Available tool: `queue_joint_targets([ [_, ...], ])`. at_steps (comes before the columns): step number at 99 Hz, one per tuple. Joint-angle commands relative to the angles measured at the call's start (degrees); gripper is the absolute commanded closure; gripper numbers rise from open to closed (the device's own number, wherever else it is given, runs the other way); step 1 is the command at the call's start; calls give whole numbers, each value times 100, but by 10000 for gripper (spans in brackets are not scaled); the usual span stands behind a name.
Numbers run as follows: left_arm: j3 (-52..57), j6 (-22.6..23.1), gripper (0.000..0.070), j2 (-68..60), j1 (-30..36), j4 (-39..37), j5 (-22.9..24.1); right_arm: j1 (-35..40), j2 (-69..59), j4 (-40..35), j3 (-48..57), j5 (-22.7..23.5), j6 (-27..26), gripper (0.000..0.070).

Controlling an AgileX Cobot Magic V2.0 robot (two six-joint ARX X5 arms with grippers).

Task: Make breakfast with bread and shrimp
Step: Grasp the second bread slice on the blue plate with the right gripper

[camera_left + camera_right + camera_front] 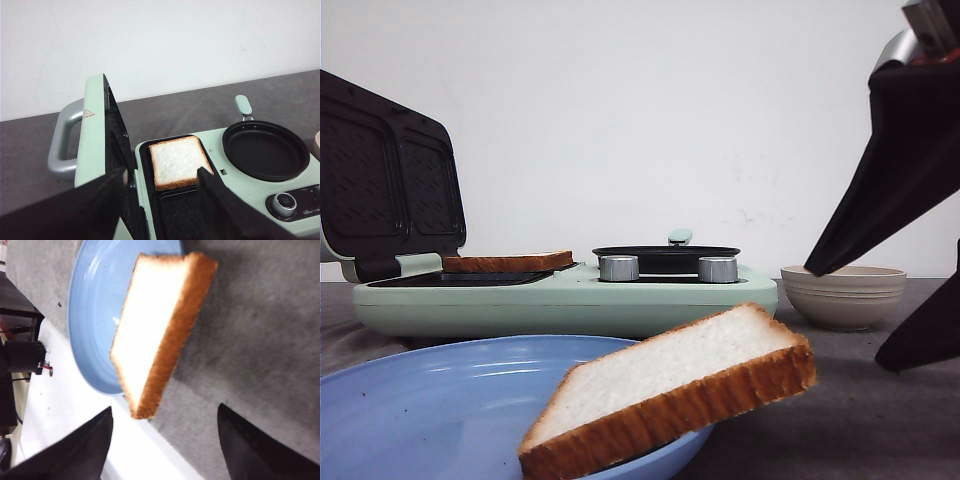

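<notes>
One white, brown-crusted bread slice (178,161) lies in the mint-green sandwich maker (570,296); another (670,386) tilts on the blue plate's rim (440,395); the left gripper (162,200) and right gripper (165,440) are both released.

In the front view the blue plate (440,400) is cut off at the picture's 6 and 9 o'clock edges, and the near bread slice (670,385) covers its rim toward 4 o'clock. The sandwich maker's open lid (385,175) runs off at 9 o'clock. The beige ribbed bowl (842,295) shows only its side, so its contents are hidden. The right end effector (895,300) is cut by the 3 o'clock edge, and its wrist leaves at 1 o'clock.

In the left wrist view, the control knob (285,202) has lettering too small to read, and the left end effector (160,200) hides the lower grill plate (177,215) at 6 o'clock.
</notes>
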State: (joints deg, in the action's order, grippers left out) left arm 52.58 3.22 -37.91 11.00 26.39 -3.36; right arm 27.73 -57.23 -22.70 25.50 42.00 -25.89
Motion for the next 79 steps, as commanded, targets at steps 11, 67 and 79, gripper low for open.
queue_joint_targets([
  [11, 66, -48, 468, -24, 9, -72, -7, 293, -256, 262, 7, 20, -223, 297],
  [67, 66, -46, 468, -24, 9, -68, -7, 590, -1213, 1202, 7, 348, -476, 424],
  [79, 66, -46, 468, -24, 9, -68, -7, 590, -1217, 1207, 7, 376, -476, 626],
])
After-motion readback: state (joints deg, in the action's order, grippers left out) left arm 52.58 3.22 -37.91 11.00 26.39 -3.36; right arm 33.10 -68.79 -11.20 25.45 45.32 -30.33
